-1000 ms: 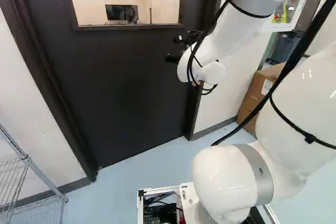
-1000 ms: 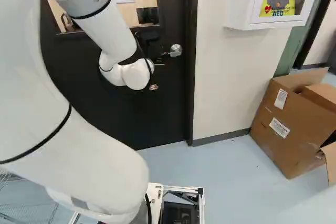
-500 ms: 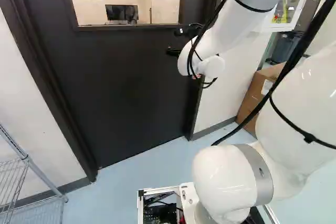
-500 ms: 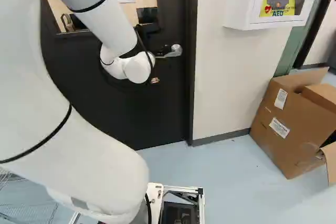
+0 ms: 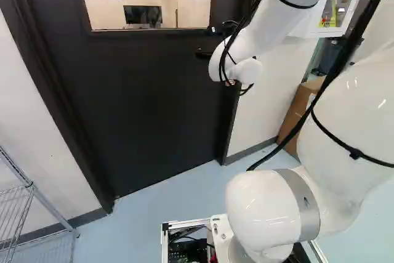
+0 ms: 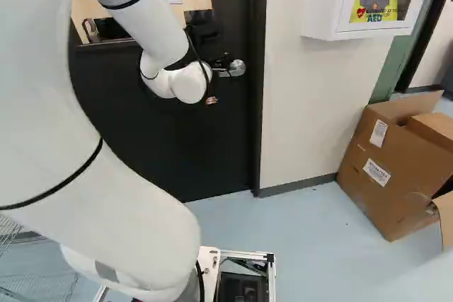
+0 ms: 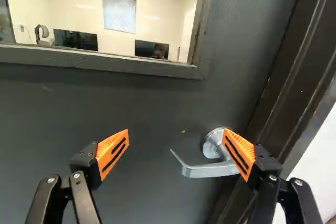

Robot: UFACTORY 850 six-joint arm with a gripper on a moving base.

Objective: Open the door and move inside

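Where the left base view shows the gripper at upper centre, against the dark door, the wrist view shows its fingers spread wide, with hold of nothing. The door handle, a silver lever, reaches from its round base into the space between the orange pads; the pad nearer the door frame overlaps the handle in that view — whether the two touch cannot be told. The door is closed. In the right base view, the handle lies above centre, a white wall cabinet at upper right, and an open cardboard box at right — on the floor.
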